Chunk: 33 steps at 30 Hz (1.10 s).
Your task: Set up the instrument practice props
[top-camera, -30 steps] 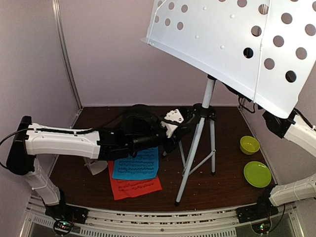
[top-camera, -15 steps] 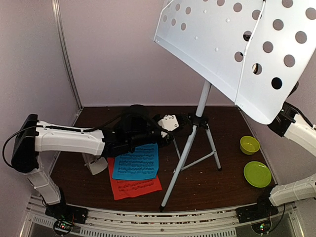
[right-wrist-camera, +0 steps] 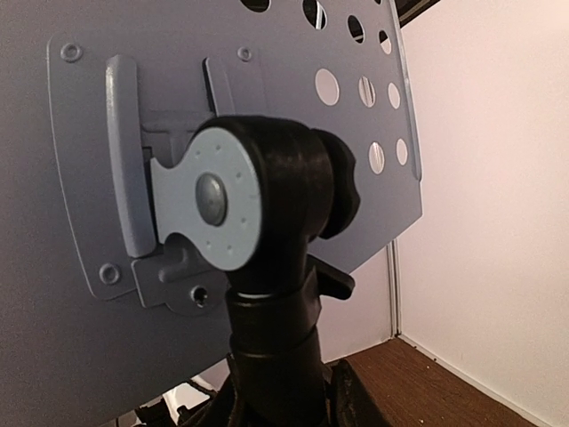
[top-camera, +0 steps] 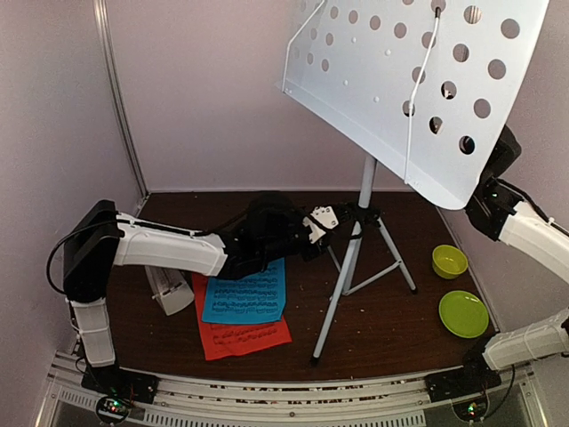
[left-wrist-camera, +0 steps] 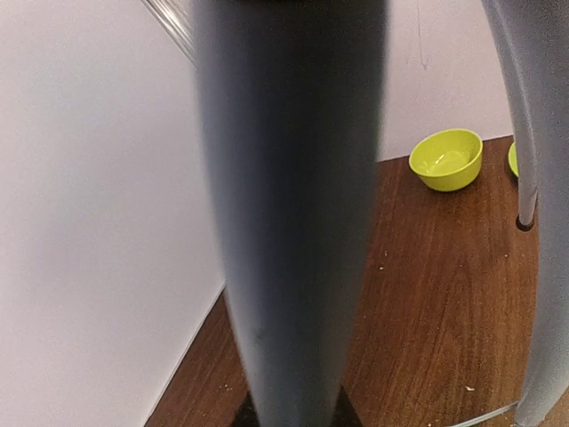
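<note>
The music stand's white perforated desk [top-camera: 400, 80] is tilted high at the upper right on its grey tripod [top-camera: 348, 267], whose feet hang above the table. My left gripper [top-camera: 340, 222] is at the tripod's hub; in the left wrist view a grey tube [left-wrist-camera: 293, 222] fills the space between its jaws [left-wrist-camera: 293, 411]. My right gripper [right-wrist-camera: 284, 400] is shut on the black neck [right-wrist-camera: 276, 338] under the desk's mount; from above it is hidden behind the desk. The blue sheet [top-camera: 247, 294] lies over the red sheet [top-camera: 244, 338]. The white metronome [top-camera: 169, 289] stands to their left.
A lime-green bowl [top-camera: 449, 261] and a lime-green plate [top-camera: 463, 313] sit at the right side of the brown table [top-camera: 391, 329]; the bowl also shows in the left wrist view [left-wrist-camera: 446, 158]. Pale walls close in the back and both sides.
The stand has swung from leaning toward the front to more upright. Its desk has moved up and right, its feet have shifted right, and my left gripper has stayed at the hub.
</note>
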Each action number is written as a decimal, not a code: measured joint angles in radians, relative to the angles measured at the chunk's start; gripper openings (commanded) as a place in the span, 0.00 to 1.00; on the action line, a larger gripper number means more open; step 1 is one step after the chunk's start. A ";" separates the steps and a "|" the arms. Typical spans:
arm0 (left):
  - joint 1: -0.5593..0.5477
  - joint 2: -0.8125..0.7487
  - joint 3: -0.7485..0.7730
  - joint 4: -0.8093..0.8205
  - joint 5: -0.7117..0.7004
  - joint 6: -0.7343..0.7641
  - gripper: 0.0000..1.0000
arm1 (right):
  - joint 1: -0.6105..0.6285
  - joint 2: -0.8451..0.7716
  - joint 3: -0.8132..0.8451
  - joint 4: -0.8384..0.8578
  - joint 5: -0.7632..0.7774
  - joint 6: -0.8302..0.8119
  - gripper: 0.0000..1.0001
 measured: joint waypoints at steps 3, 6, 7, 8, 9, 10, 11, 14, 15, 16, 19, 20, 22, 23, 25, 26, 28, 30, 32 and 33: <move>0.017 0.017 0.001 0.002 0.003 0.001 0.00 | -0.018 0.017 -0.024 0.033 -0.005 -0.003 0.00; 0.031 0.035 0.003 -0.002 0.008 0.001 0.00 | -0.039 0.031 -0.057 0.083 -0.023 -0.001 0.00; 0.034 0.040 0.005 -0.004 0.008 0.001 0.00 | -0.045 0.039 -0.067 0.102 -0.032 0.000 0.00; 0.037 0.051 0.010 -0.003 0.008 0.001 0.00 | -0.055 0.046 -0.072 0.113 -0.039 0.001 0.00; 0.040 0.061 0.014 -0.002 0.008 0.001 0.00 | -0.061 0.054 -0.074 0.122 -0.047 0.003 0.00; 0.043 0.071 0.021 0.000 0.007 0.001 0.00 | -0.070 0.068 -0.074 0.136 -0.061 0.005 0.00; 0.046 0.084 0.028 0.001 0.006 0.000 0.00 | -0.077 0.081 -0.074 0.149 -0.069 0.006 0.00; 0.056 0.111 0.040 0.008 0.006 -0.008 0.00 | -0.090 0.114 -0.074 0.170 -0.085 0.002 0.00; 0.059 0.119 0.041 0.016 0.005 -0.010 0.00 | -0.093 0.122 -0.074 0.179 -0.088 0.000 0.00; 0.061 0.123 0.044 0.019 0.003 -0.010 0.00 | -0.095 0.129 -0.074 0.189 -0.088 0.000 0.00; 0.062 0.129 0.047 0.027 -0.002 -0.010 0.00 | -0.099 0.136 -0.074 0.205 -0.092 0.000 0.14; 0.062 0.129 0.047 0.027 -0.002 -0.010 0.00 | -0.100 0.137 -0.074 0.206 -0.093 0.000 0.21; 0.062 0.129 0.048 0.027 -0.002 -0.010 0.00 | -0.101 0.137 -0.074 0.207 -0.095 0.000 0.29; 0.062 0.130 0.048 0.027 -0.002 -0.010 0.00 | -0.103 0.137 -0.074 0.208 -0.096 -0.001 0.34; 0.062 0.130 0.050 0.027 -0.004 -0.009 0.00 | -0.104 0.137 -0.076 0.208 -0.096 0.015 0.42; 0.062 0.131 0.052 0.026 -0.008 -0.009 0.00 | -0.104 0.137 -0.076 0.208 -0.095 0.026 0.46; 0.063 0.136 0.058 0.025 -0.017 -0.010 0.00 | -0.104 0.137 -0.077 0.208 -0.097 0.037 0.53; 0.063 0.137 0.058 0.025 -0.020 -0.011 0.00 | -0.106 0.130 -0.088 0.209 -0.096 0.050 0.59; 0.063 0.137 0.058 0.025 -0.021 -0.011 0.00 | -0.113 0.114 -0.109 0.206 -0.092 0.053 0.70; 0.063 0.137 0.058 0.025 -0.021 -0.012 0.00 | -0.118 0.105 -0.122 0.203 -0.090 0.056 0.75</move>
